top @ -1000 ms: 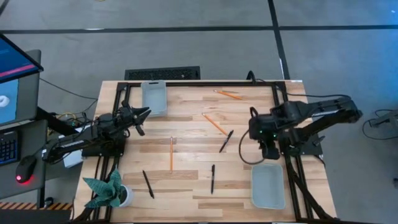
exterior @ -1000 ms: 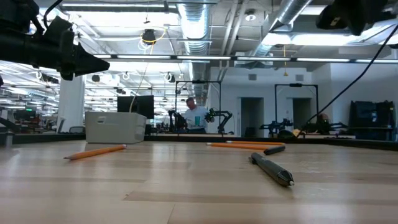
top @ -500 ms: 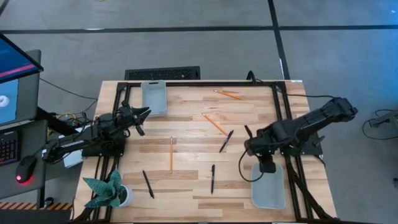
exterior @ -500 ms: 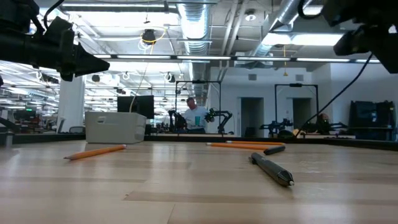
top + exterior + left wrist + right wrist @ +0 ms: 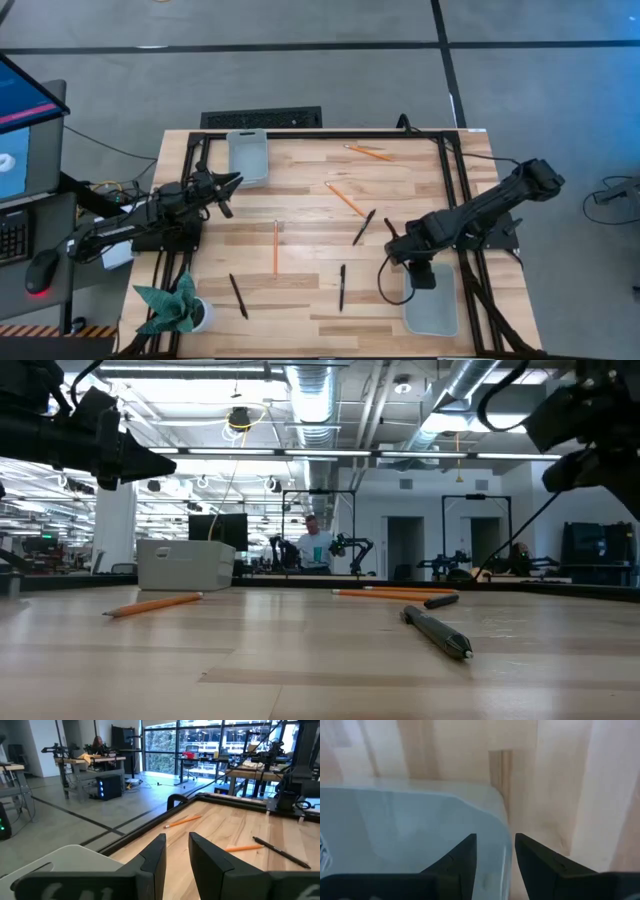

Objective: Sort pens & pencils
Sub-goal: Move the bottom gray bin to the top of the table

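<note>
Since a second ago the right arm has stretched out and swung toward the lower middle of the high view; its right gripper (image 5: 391, 232) now sits over the lower tray's upper-left corner, where earlier it hung folded near the table's right rail; the left arm has not shifted.

Around the right gripper, the lower tray's clear rounded corner (image 5: 485, 820) fills its wrist view, with bare planks beside it; nothing lies between the fingers (image 5: 465, 855), which stand a little apart, released and empty; a black cable loops from the arm down across the tray's left edge in the high view.

The pens lie apart on the table (image 5: 300, 200): one pen (image 5: 364, 227) slants at centre-right, just left of the right gripper; a second pen (image 5: 341, 287) stands lower centre; a third pen (image 5: 238, 296) lies lower left, near the plant (image 5: 175, 305). The pencils are spread too: one pencil (image 5: 275, 247) runs vertically at centre-left; another pencil (image 5: 345, 198) slants above the first pen; the last pencil (image 5: 368, 152) lies near the upper edge. An upper tray (image 5: 247, 155) sits at the table's upper left.

The left gripper (image 5: 228, 183) waits at the left edge beside the upper tray, raised off the wood; its fingers (image 5: 155, 857) are slightly parted and hold nothing.
</note>
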`<state>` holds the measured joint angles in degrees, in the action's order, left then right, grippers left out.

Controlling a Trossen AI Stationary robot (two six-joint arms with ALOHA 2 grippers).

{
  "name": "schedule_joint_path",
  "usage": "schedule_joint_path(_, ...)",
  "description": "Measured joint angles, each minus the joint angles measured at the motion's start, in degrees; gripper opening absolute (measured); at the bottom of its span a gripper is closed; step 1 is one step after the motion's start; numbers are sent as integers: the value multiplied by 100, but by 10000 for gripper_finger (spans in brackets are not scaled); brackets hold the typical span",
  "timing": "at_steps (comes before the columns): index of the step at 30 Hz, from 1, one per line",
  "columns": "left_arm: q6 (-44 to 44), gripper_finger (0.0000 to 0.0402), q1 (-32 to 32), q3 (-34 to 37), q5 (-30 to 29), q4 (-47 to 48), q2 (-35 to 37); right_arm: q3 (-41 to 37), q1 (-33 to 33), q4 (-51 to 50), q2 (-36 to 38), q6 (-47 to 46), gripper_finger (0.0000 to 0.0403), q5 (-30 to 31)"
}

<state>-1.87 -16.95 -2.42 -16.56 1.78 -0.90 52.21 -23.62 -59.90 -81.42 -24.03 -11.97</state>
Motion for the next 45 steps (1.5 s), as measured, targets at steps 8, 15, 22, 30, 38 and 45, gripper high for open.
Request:
schedule_joint_path(8,37,73,0,0,-42,2,-187,-10,0,92,-598,21,157,1)
schedule_joint_path(15,-15,73,-2,0,-50,7,-327,-10,0,203,-915,94,126,0)
schedule_joint_path(22,-16,73,0,2,-61,4,-324,-5,13,354,-939,197,52,2)
schedule_joint_path(30,-44,73,-2,2,-63,2,-324,-3,112,291,-937,212,23,0)
schedule_joint_path(38,-83,73,-2,4,-63,2,-324,36,454,-300,-937,606,21,-2)
schedule_joint_path(45,-92,73,-2,4,-63,0,-324,235,918,-462,-937,1110,32,4)
